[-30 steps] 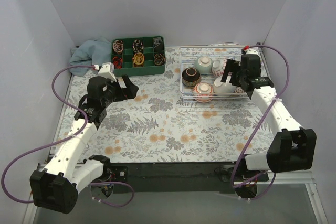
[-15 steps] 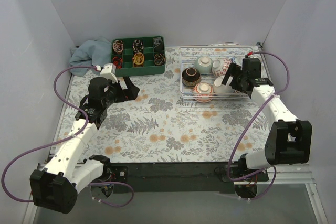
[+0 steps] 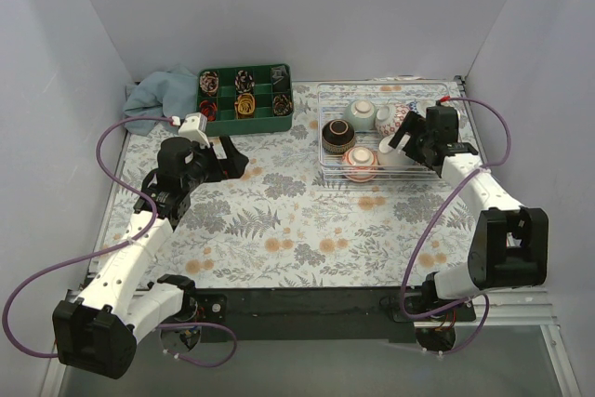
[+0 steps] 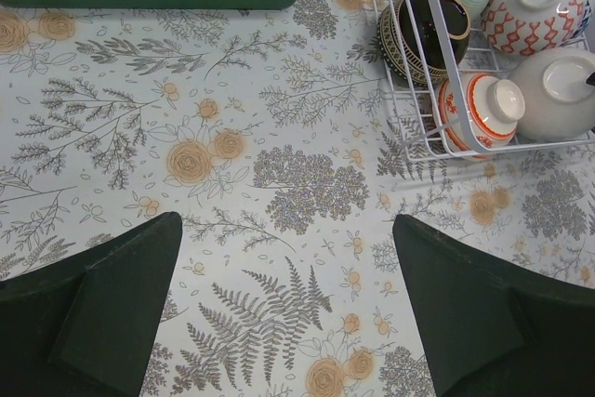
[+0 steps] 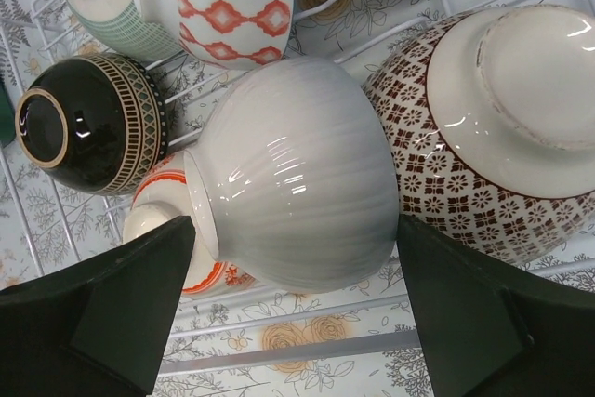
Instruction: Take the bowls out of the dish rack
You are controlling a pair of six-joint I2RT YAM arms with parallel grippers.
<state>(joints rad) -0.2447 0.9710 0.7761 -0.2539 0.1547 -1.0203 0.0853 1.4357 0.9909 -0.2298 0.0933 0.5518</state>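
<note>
The white wire dish rack (image 3: 324, 157) stands at the table's back right and holds several bowls upside down: a dark bowl (image 3: 338, 134), a pale green one (image 3: 360, 114), a red-patterned one (image 3: 392, 119), an orange-rimmed one (image 3: 361, 164) and a plain white ribbed one (image 3: 394, 153). My right gripper (image 3: 407, 138) is open inside the rack. In the right wrist view its fingers (image 5: 112, 304) straddle the white ribbed bowl (image 5: 297, 169), with a brown-patterned bowl (image 5: 465, 127) to its right. My left gripper (image 3: 231, 157) is open and empty over the floral cloth, left of the rack (image 4: 437, 72).
A green compartment tray (image 3: 244, 95) with small items stands at the back centre-left, and a blue cloth (image 3: 156, 95) lies beside it. Grey walls close in the table on the left, back and right. The rack's front wires (image 5: 307, 346) run under my right fingers.
My right gripper has moved a little left and down into the rack, closing in around the white ribbed bowl. The left arm has barely moved.
</note>
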